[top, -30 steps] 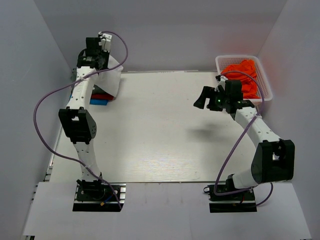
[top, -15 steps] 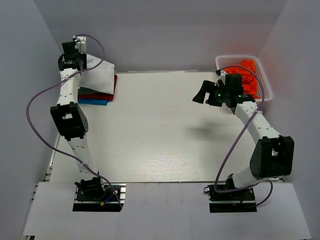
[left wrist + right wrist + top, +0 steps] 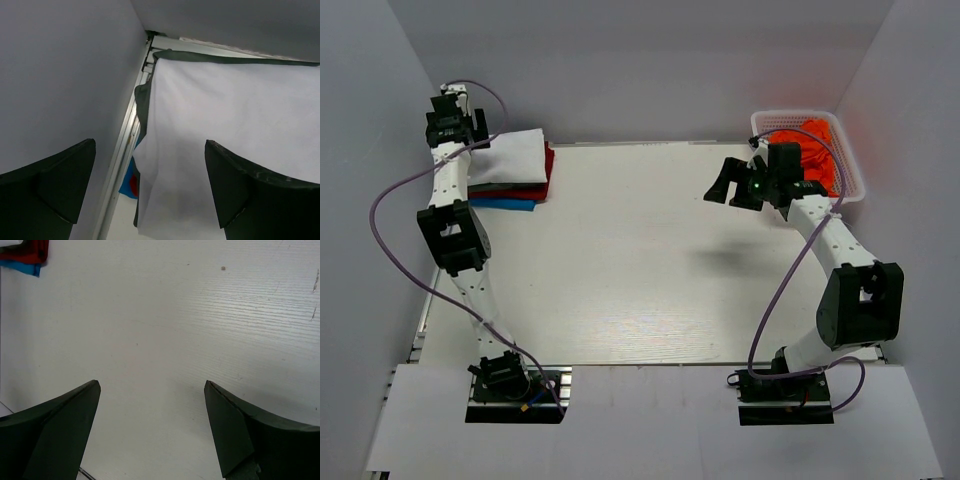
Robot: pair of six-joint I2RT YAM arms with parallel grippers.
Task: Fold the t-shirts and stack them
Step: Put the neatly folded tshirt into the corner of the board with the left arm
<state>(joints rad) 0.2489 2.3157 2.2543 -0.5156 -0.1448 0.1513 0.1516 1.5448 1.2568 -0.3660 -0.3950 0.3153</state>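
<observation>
Left wrist view: left gripper (image 3: 150, 142) spread wide, white t-shirt (image 3: 235, 125) just ahead of its fingers, seemingly lying free; right gripper (image 3: 151, 382) gapes wide above the table (image 3: 165, 315).

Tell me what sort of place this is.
Probably a robot test cell in a lab, not a home: a white table boxed in by plain grey walls, a left arm and a right arm bolted at its near edge, and folded t-shirts stacked in the far left corner.

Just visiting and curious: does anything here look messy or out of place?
Nothing spilled or broken. The white t-shirt sits slightly unevenly on top, the blue t-shirt peeking out below; the orange t-shirt lies crumpled in the basket.
</observation>
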